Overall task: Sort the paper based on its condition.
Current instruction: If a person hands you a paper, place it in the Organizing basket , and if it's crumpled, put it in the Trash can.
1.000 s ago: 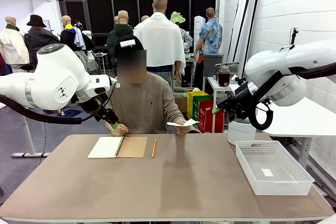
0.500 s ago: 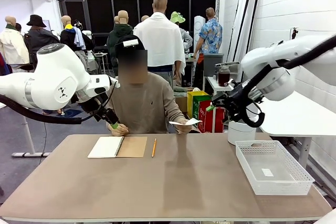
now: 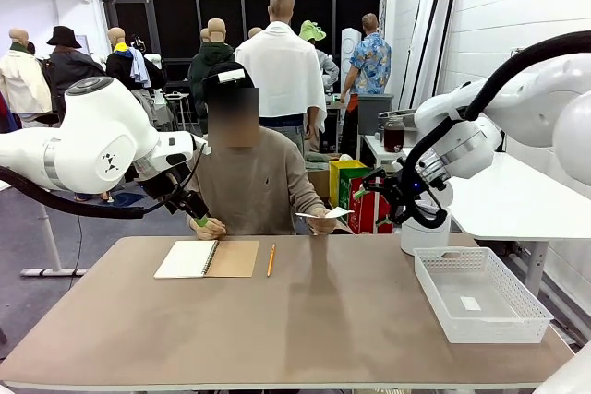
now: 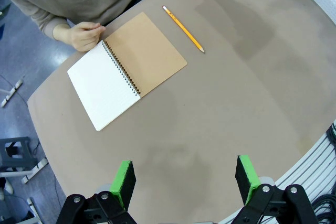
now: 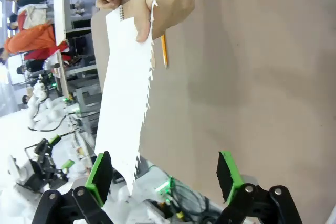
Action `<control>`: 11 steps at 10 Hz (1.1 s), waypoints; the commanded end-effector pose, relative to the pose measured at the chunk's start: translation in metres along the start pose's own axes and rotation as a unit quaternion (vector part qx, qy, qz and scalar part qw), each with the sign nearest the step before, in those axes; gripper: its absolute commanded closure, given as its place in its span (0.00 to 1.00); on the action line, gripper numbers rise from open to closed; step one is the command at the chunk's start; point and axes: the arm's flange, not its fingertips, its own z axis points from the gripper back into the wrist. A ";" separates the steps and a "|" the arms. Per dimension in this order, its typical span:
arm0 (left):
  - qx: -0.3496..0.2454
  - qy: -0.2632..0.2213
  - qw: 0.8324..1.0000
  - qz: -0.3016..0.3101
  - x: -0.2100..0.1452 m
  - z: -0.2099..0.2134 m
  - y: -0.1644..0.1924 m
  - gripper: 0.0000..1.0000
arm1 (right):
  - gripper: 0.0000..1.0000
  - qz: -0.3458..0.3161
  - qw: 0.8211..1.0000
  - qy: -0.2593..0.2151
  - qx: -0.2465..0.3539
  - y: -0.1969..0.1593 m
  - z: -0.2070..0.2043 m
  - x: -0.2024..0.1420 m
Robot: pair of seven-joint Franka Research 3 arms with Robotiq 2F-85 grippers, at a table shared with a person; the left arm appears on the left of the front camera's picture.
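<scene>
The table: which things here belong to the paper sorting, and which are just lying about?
In the job: the paper in the person's hand; the open right gripper near it; probably the white basket.
Lying about: the notebook; the pencil.

I'm counting 1 sheet of paper [image 3: 323, 216], 1 notebook [image 3: 206, 259], 1 pencil [image 3: 271, 259], and 1 basket [image 3: 499, 330] w/ 1 small white scrap [image 3: 470, 303] lying in it. 2 robot arms are showing: left end effector [image 4: 185, 178], right end effector [image 5: 164, 178]. 1 person [image 3: 256, 182] is sitting at the bench [image 3: 323, 320].
</scene>
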 end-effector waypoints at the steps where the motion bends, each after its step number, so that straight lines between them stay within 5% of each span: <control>1: 0.004 0.001 1.000 -0.003 0.000 0.000 0.002 0.00 | 0.00 -0.052 0.997 0.034 0.041 0.007 -0.009 0.013; 9: 0.004 0.001 1.000 -0.003 0.000 0.000 0.002 0.00 | 0.00 -0.122 0.985 0.092 0.073 0.003 -0.047 0.035; 11: 0.004 0.001 1.000 -0.003 0.000 0.000 0.002 0.00 | 0.28 -0.129 0.984 0.094 0.082 0.005 -0.051 0.038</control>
